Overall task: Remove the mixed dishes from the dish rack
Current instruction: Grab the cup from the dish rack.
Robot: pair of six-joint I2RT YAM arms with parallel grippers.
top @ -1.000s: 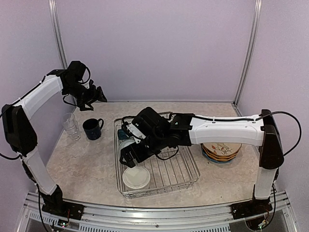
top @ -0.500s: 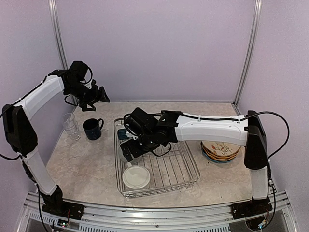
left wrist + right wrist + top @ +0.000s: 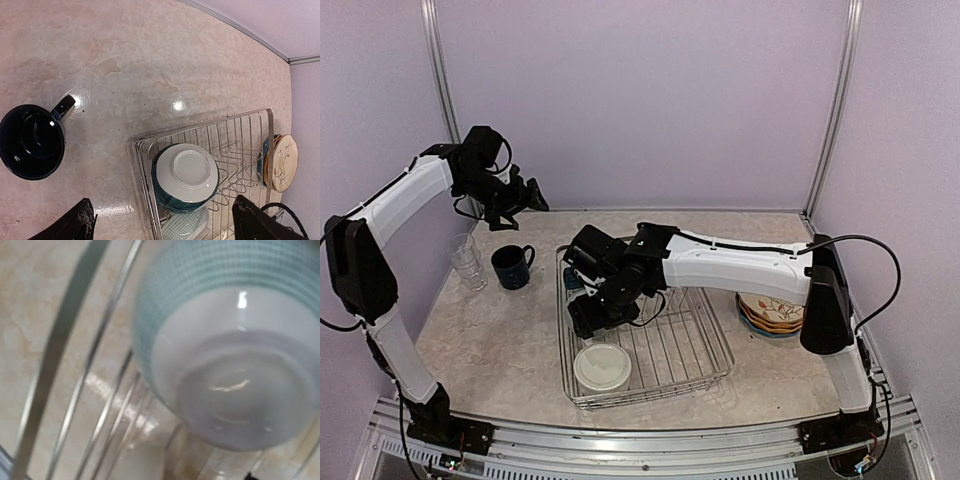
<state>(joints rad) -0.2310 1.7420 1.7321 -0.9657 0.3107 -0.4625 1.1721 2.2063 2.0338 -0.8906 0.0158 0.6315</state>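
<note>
**Top external view.** Two arms stood over one table (image 3: pixel 490 340). The left gripper (image 3: pixel 533 196) hung high above the far left of the table, holding nothing. The right gripper (image 3: pixel 582 318) was low inside the left part of the one dish rack (image 3: pixel 685 345); whether its jaws were apart or closed could not be told. One cream round dish (image 3: pixel 602 366) lay in the rack's near left corner. Left of the rack stood one navy mug (image 3: pixel 512 266), upright, with the clear glass tumblers (image 3: pixel 466 260) just beside it; their number could not be told. One stack of plates (image 3: pixel 775 312) sat on the table right of the rack, the top plate cream and floral.

**Left wrist view.** The left gripper (image 3: pixel 162 212) had its two fingers (image 3: pixel 75 225) spread wide, nothing between them. The navy mug (image 3: pixel 31 141) stood on the table (image 3: pixel 150 60), apart from the dish rack (image 3: pixel 225 145). Two bowls lay in the rack's corner: one upturned teal bowl (image 3: pixel 186 176) with a white base, and one patterned teal bowl (image 3: pixel 184 226) touching it, cut off by the lower edge. The stack of plates (image 3: pixel 284 162) showed at the right edge.

**Right wrist view.** One upturned patterned teal bowl (image 3: pixel 230 375), blurred, filled the view, resting on the wires of the dish rack (image 3: pixel 60 340). The fingers were out of view.
</note>
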